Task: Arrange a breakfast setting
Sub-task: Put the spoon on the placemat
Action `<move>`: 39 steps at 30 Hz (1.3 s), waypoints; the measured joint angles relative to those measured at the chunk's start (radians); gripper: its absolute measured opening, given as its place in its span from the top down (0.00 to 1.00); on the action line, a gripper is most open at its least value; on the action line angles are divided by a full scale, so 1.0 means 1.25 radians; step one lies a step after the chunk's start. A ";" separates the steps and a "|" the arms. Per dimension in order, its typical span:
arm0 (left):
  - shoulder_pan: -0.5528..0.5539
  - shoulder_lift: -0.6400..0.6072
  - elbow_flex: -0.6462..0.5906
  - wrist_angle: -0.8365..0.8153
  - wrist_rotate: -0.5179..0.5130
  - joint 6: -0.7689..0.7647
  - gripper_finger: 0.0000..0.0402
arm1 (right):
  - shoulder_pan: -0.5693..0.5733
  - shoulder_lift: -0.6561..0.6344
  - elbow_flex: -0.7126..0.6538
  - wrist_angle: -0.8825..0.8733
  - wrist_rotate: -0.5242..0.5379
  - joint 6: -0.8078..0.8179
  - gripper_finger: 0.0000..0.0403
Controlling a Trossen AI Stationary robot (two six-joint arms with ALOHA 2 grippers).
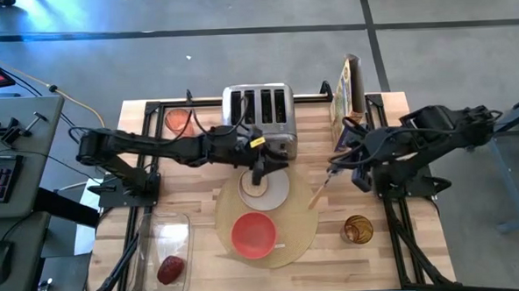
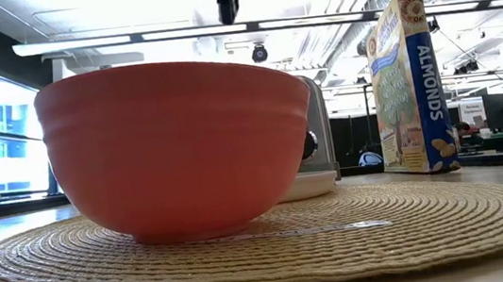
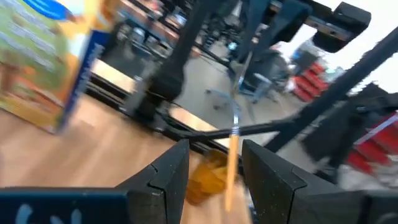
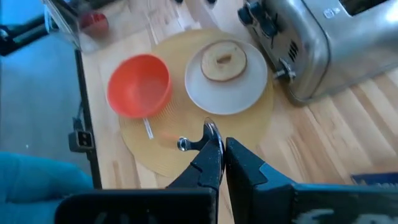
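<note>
One round tan placemat lies on the desk, carrying one red bowl and one small white plate with one bagel half on it. One dark red fruit sits in the clear tub. One silver four-slot toaster and one almond cereal box stand behind. The left gripper hangs over the plate, fingers partly apart, gripping nothing. The right gripper, raised beside the placemat, has its fingers clamped on one wooden-handled spoon.
</note>
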 joint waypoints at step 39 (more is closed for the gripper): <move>-0.074 -0.292 0.000 -0.061 0.146 0.122 0.66 | -0.092 0.307 0.000 0.264 -0.379 -0.224 1.00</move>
